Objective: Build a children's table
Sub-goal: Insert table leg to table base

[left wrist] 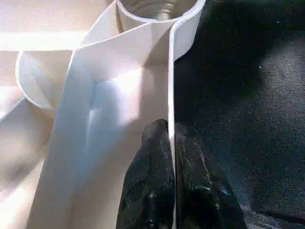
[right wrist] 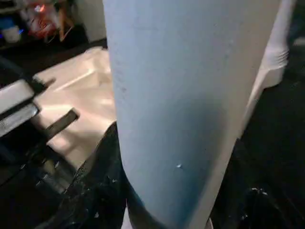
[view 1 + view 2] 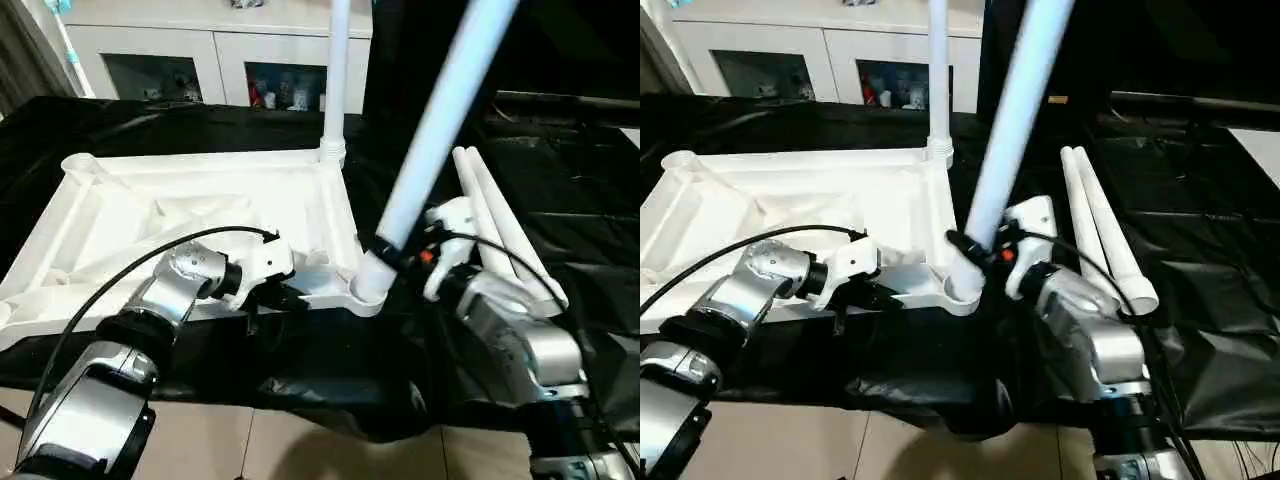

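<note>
A black-covered table [image 3: 560,180] carries the upturned white tabletop [image 3: 200,215] on its left half, and two loose white legs [image 3: 1102,225] lie side by side to the right.

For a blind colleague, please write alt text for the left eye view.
The right hand holds a tilted white leg at the tabletop's near corner socket, while the left hand pinches the near rim. One leg already stands upright in the far corner; two more lie on black cloth.
</note>
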